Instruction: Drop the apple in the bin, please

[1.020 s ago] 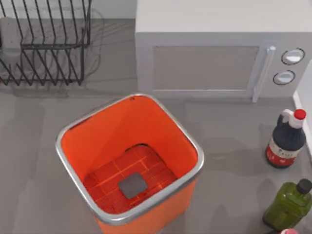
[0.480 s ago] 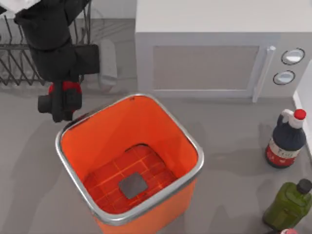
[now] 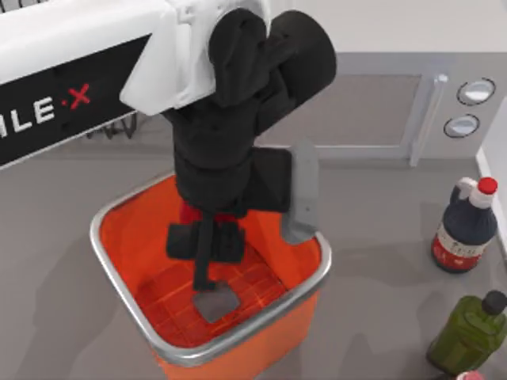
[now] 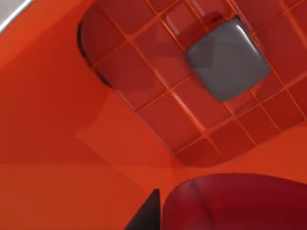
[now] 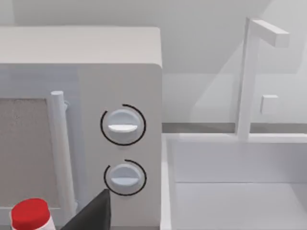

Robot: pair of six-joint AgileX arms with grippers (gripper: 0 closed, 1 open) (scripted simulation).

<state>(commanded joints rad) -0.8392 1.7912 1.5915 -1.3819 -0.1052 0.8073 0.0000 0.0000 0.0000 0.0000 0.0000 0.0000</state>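
The orange bin (image 3: pixel 107 261) with its silver rim stands at the table's front centre, and a grey square (image 3: pixel 215 303) lies on its gridded floor. My left gripper (image 3: pixel 206 241) hangs inside the bin's mouth, pointing down and shut on the red apple (image 3: pixel 192 212), which peeks out between the black fingers. In the left wrist view the apple (image 4: pixel 235 201) sits close below the camera, above the bin's orange wall (image 4: pixel 48 120) and the grey square (image 4: pixel 228 60). My right gripper (image 5: pixel 93 215) is parked off to the right, facing the microwave's knobs.
A white microwave (image 3: pixel 372 111) stands behind the bin. A dark sauce bottle with a red cap (image 3: pixel 466 229) and a green bottle (image 3: pixel 471 332) stand at the right edge. Part of a wire rack (image 3: pixel 111 127) shows behind my left arm. A white sink (image 5: pixel 235 182) lies beside the microwave.
My left arm came in from the back left by the wire rack and swung right and forward, carrying the apple to above the bin's floor.
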